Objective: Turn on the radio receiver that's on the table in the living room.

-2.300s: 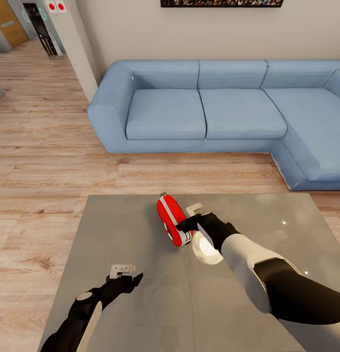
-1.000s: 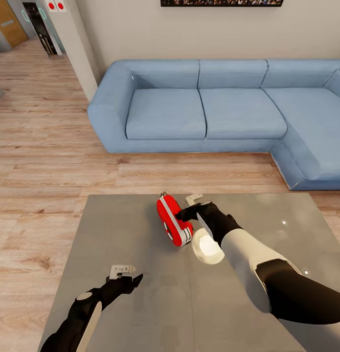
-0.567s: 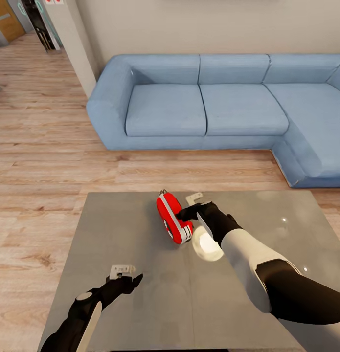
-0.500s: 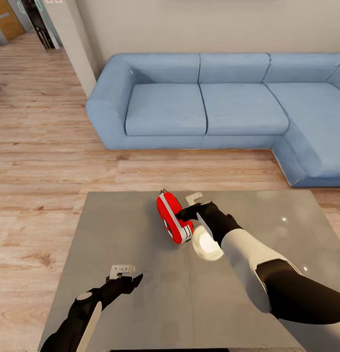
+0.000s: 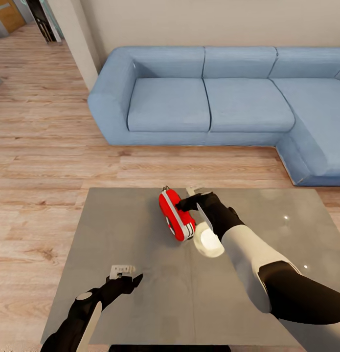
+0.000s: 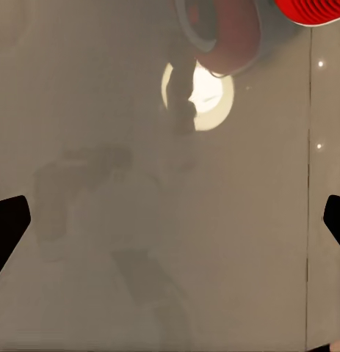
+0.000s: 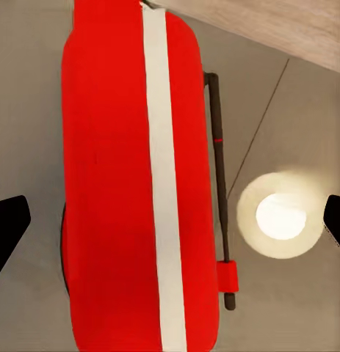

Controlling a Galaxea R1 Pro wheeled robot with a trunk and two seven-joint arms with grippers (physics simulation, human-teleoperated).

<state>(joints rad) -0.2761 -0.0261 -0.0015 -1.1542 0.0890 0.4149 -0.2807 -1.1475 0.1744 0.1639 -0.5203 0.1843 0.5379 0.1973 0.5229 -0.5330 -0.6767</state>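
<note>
Left gripper (image 5: 124,275) hovers open over the near left of the worktop (image 5: 140,234), holding nothing. Radio receiver (image 5: 176,215) stands on edge mid-worktop, long axis running from the sofa (image 5: 209,98) towards the robot, dial face turned left. Right gripper (image 5: 191,196) is above it, fingers spread, not closed on it. Right wrist view adds the white-grey band (image 7: 164,183) and thin dark antenna rod. Versus 2.3 s ago, the camera has tilted down; radio's spot on the worktop unchanged.
</note>
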